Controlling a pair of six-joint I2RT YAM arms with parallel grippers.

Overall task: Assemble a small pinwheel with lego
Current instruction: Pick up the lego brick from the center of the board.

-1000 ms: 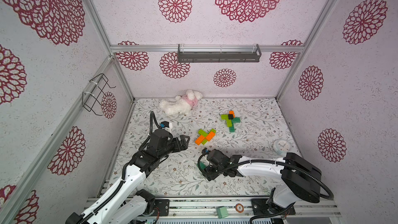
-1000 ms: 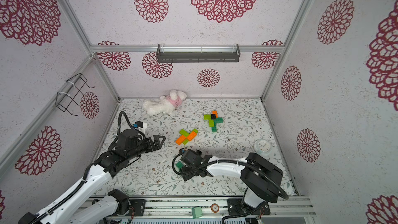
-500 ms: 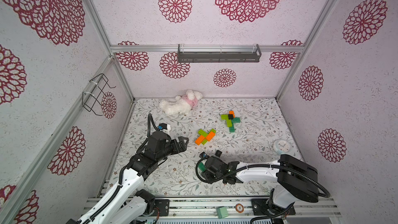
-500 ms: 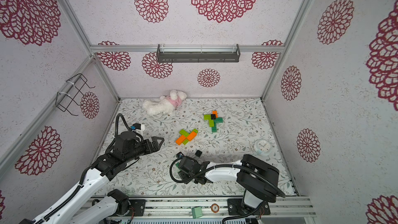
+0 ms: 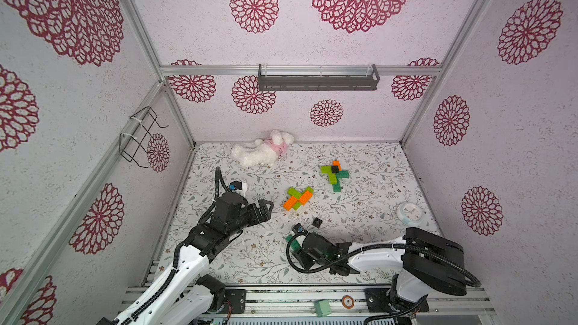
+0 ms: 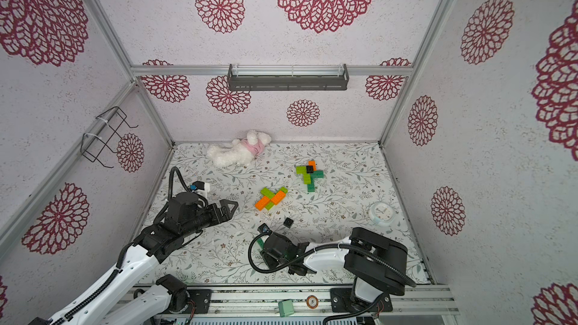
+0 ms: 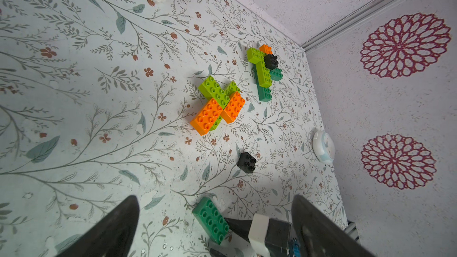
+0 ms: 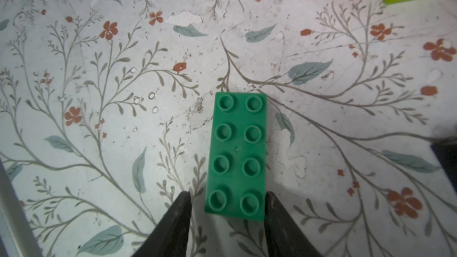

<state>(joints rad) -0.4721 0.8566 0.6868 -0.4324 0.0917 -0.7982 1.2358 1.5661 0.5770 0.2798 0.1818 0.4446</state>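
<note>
Both top views show two crosses on the bench [image 5: 369, 189] — an orange-lime cross [image 5: 298, 198] and a four-colour cross [image 5: 334, 175] — plus one loose black brick [image 5: 317, 222]. One loose dark green brick [image 8: 237, 154] lies near the front edge, the right hand [image 8: 226, 195] parted around its end, not yet clamped, arm stretched low; the left hand [image 5: 268, 211] hovers wide open, pointing toward the orange-lime cross.

The enclosure is lined with pale textured walls [image 5: 281, 120] printed with crimson rosettes and joined by aluminium profiles [image 5: 212, 70]. The floor [image 5: 375, 182] is covered in a leaf-and-flower print. In both top views a grey shelf [image 5: 317, 84] is mounted at 12 o'clock and a black wire rack [image 5: 140, 139] at 9 o'clock. Even, soft lighting is seen.
</note>
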